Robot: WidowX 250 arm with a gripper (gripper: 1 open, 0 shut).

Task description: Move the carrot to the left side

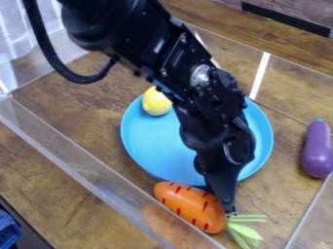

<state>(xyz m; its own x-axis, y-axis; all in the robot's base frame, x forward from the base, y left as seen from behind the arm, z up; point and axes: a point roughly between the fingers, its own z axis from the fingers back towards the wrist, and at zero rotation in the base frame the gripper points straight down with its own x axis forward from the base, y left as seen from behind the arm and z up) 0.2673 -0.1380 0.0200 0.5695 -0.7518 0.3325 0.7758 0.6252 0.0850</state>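
Claw (227, 204) closed, touching carrot (190, 205) beside plate (150, 146) rim.

- Legible text, labels, brands, numbers, signs: none found on any item or surface in view.

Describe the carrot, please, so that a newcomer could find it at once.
Start at the blue plate in the middle of the wooden table. Just past its near rim, under the gripper, lies the carrot. It is the only orange thing, dark-striped with a green top, unlike the yellow ball and purple eggplant.
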